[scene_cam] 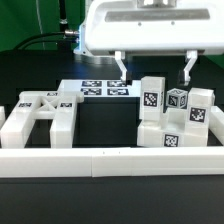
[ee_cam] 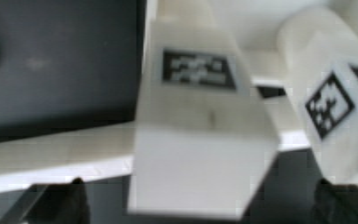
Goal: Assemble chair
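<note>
Fingers (scene_cam: 120,66) spread wide — open.
Chair (scene_cam: 176,115) parts sit clustered on the desk (scene_cam: 105,122) at the exterior view's right, just below the fingers — a tagged post (ee_cam: 197,110) stands between them.

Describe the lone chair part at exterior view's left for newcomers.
Find the long white rail in front. Behind its end at the exterior view's left lies the chair part, a low frame with gaps. The other pieces stand clustered at that view's right.
</note>
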Motion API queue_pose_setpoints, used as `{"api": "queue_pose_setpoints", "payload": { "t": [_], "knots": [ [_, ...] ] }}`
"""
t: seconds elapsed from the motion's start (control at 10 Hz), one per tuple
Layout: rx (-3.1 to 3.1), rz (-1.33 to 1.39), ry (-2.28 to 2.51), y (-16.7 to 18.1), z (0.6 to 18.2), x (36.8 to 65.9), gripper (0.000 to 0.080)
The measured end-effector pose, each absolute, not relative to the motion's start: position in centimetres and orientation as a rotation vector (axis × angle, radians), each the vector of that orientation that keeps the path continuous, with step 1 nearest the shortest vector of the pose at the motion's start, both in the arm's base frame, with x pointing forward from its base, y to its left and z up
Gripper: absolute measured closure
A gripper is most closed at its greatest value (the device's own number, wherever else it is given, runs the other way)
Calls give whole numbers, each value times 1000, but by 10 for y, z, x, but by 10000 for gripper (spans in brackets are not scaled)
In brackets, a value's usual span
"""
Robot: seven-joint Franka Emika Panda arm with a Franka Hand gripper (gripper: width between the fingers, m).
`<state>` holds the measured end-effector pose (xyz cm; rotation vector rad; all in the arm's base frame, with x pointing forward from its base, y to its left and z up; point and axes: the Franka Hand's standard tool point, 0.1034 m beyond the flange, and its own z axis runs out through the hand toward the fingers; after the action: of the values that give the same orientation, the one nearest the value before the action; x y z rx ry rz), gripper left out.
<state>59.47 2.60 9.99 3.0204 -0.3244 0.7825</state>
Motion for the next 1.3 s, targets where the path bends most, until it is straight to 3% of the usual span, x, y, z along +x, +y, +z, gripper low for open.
{"api": "queue_pose_setpoints", "payload": {
  "t": [0.2,0.7,1.1,1.3],
  "knots": [
    [3037,761,-340,15,114,600,154],
    [3069,653,-414,9,103,591,150],
    [3216,132,-486,17,95,582,150],
    [3236,29,-485,18,96,587,150]
  ]
}}
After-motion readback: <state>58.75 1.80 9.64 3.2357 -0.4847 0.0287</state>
